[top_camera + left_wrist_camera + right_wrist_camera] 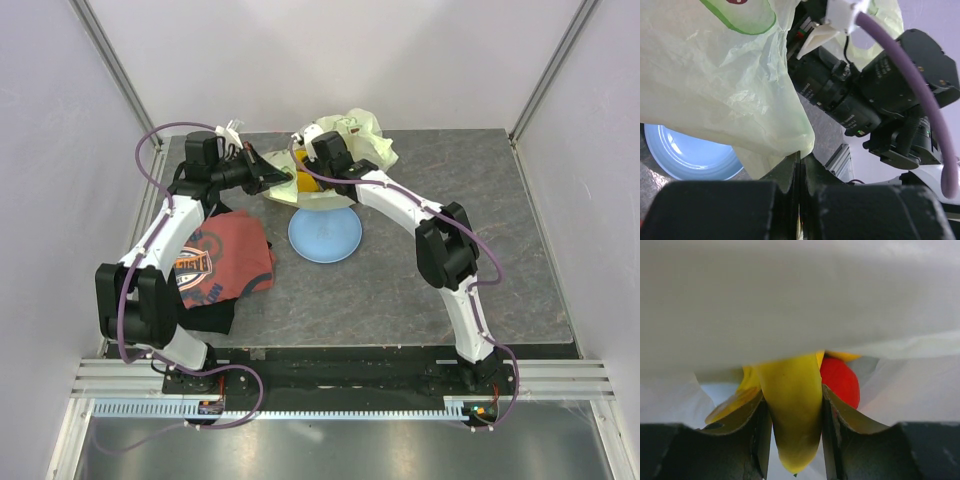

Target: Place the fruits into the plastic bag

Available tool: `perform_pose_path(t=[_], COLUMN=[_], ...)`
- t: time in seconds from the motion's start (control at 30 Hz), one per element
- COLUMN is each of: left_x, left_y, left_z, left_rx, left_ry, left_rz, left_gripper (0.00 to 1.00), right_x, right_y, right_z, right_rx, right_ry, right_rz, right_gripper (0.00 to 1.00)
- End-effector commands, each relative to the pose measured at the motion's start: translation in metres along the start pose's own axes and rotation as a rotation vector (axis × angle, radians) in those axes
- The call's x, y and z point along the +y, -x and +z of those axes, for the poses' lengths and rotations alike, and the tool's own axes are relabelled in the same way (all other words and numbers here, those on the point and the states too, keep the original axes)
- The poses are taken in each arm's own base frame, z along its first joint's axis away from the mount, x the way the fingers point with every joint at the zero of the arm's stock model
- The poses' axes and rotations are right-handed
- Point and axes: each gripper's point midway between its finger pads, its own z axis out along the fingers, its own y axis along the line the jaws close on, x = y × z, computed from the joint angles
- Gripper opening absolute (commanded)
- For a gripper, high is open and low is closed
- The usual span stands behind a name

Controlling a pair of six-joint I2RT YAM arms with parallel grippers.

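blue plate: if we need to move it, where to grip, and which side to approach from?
Probably the near rim of the blue plate, approached from the robot's side. It lies flat and shallow, so only its edge can be pinched, and its far rim is covered by the plastic bag.

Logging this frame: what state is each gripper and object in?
left gripper: shut on plastic bag edge
right gripper: shut on banana
plastic bag: edge lifted, crinkled
banana: gripped, inside the bag
red fruit: loose, behind banana
blue plate: flat, visible part bare
T-shirt: crumpled, lying loose
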Motion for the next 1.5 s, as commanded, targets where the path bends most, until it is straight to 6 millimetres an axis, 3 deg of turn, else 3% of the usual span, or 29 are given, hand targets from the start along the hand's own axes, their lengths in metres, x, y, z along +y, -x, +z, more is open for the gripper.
perform_pose_path(t=[0.0,0.27,0.4,0.5,0.7,0.77,0.8,0.87,0.9,0.97,1.0,1.03,1.2,1.4,1.47], left_x=[-0.018,-0.017,-0.017,-0.018,-0.018,-0.016,-0.015,-0.01,-0.007,-0.003,0.0,0.0,0.0,-0.002,-0.002], left_y=[0.016,0.015,0.015,0.017,0.032,0.038,0.04,0.046,0.048,0.05,0.051,0.052,0.054,0.055,0.057], left_z=[-0.002,-0.002,-0.002,-0.002,-0.003,-0.004,-0.005,-0.01,-0.01,-0.011,-0.011,-0.012,-0.011,-0.011,-0.012], left_rx=[-0.026,-0.018,-0.023,-0.025,-0.052,-0.063,-0.07,-0.086,-0.088,-0.088,-0.09,-0.09,-0.089,-0.087,-0.091], left_ry=[-0.046,-0.047,-0.045,-0.045,-0.042,-0.038,-0.035,-0.025,-0.021,-0.016,-0.012,-0.01,-0.006,-0.012,-0.009], left_rz=[0.019,0.015,0.016,0.016,0.01,0.009,0.008,0.004,0.001,-0.006,-0.003,-0.001,0.011,0.016,0.018], left_gripper=[0.02,0.02,0.02,0.02,0.02,0.02,0.02,0.02,0.02,0.02,0.02,0.01,0.02,0.02,0.02], right_x=[-0.017,-0.007,-0.005,-0.007,-0.003,-0.005,-0.009,-0.004,-0.011,-0.015,-0.025,-0.031,-0.092,-0.101,-0.103], right_y=[0.005,0.006,0.01,0.025,0.072,0.087,0.101,0.102,0.112,0.106,0.109,0.104,0.072,0.028,0.021], right_z=[-0.009,-0.008,-0.013,-0.023,-0.078,-0.107,-0.132,-0.152,-0.175,-0.189,-0.205,-0.209,-0.223,-0.198,-0.191], right_rx=[0.026,0.018,-0.005,-0.046,-0.204,-0.253,-0.301,-0.319,-0.357,-0.355,-0.377,-0.367,-0.274,-0.111,-0.084], right_ry=[-0.074,-0.022,-0.008,0.004,0.126,0.16,0.177,0.228,0.227,0.222,0.204,0.186,-0.077,-0.124,-0.123], right_rz=[0.086,0.115,0.124,0.138,0.144,0.166,0.175,0.184,0.19,0.205,0.219,0.252,0.3,0.207,0.203], right_gripper=[0.29,0.62,0.66,0.67,0.67,0.68,0.68,0.69,0.7,0.72,0.73,0.75,0.76,0.79,0.8])
